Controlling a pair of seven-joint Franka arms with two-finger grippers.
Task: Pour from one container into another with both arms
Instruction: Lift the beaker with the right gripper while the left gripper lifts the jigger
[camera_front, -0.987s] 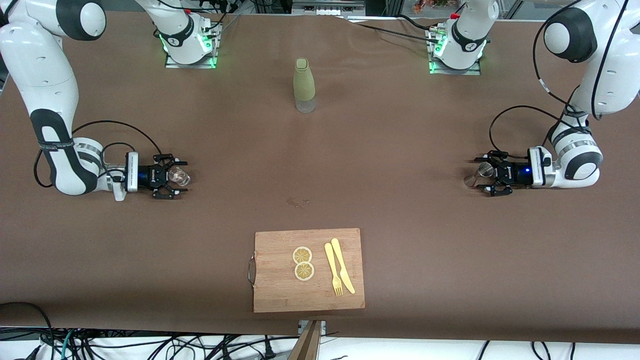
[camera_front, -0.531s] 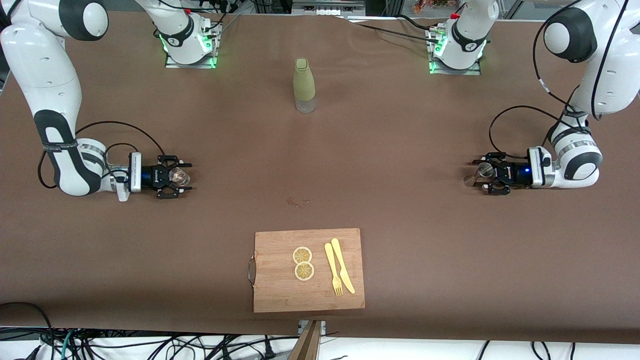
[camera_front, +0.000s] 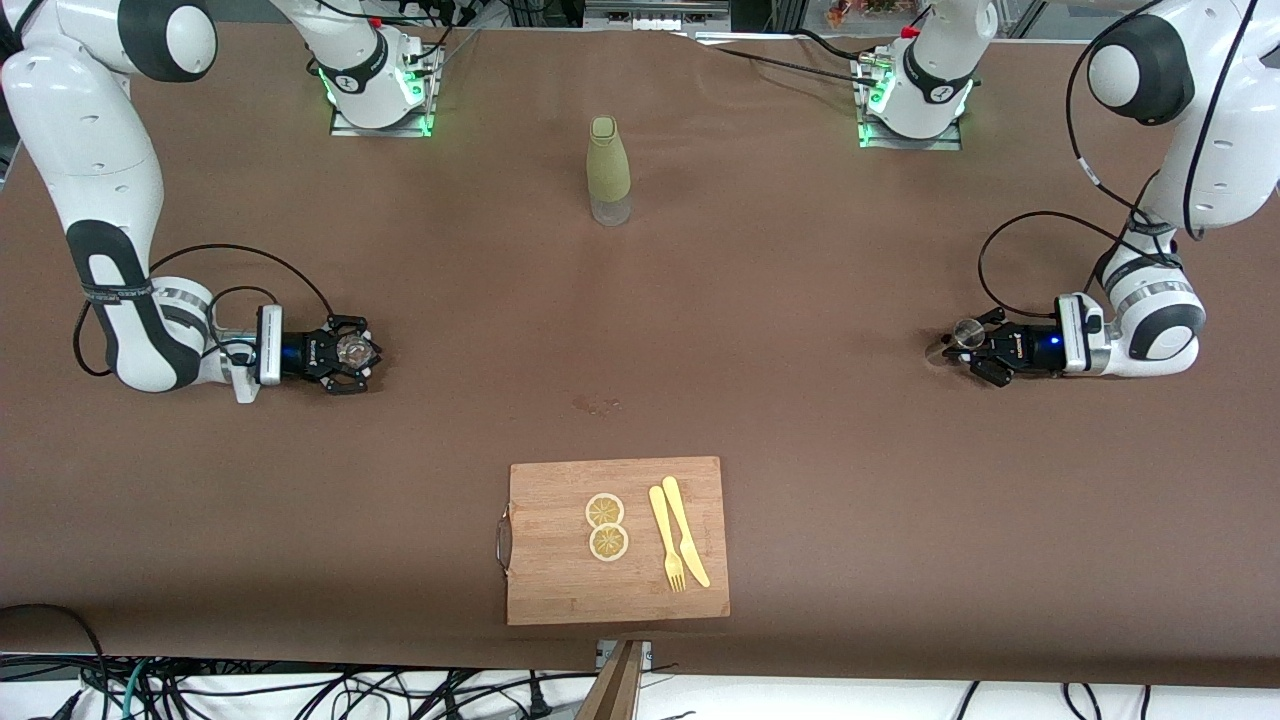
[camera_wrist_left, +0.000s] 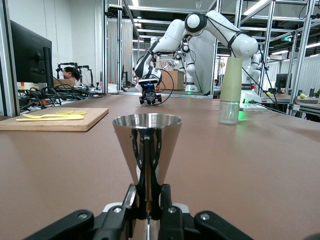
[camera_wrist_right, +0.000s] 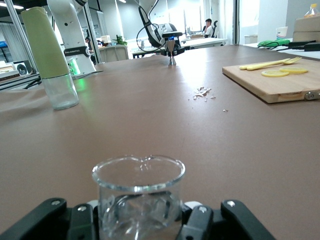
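Front view: both grabs look done. Left gripper (camera_front: 962, 345) clamps metal jigger (camera_wrist_left: 146, 150) at the waist, left arm's end of table; right gripper (camera_front: 352, 352) clamps glass beaker (camera_wrist_right: 138, 192), right arm's end. Both on table, well apart. Lift, bring together & pour left.

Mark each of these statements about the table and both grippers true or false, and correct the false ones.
1. The left gripper is shut on the metal jigger. True.
2. The right gripper holds the green bottle. False: it is shut on the glass beaker; the bottle stands untouched.
3. Two lemon slices lie on the cutting board. True.
4. The fork lies on the bare table. False: it lies on the cutting board beside the knife.
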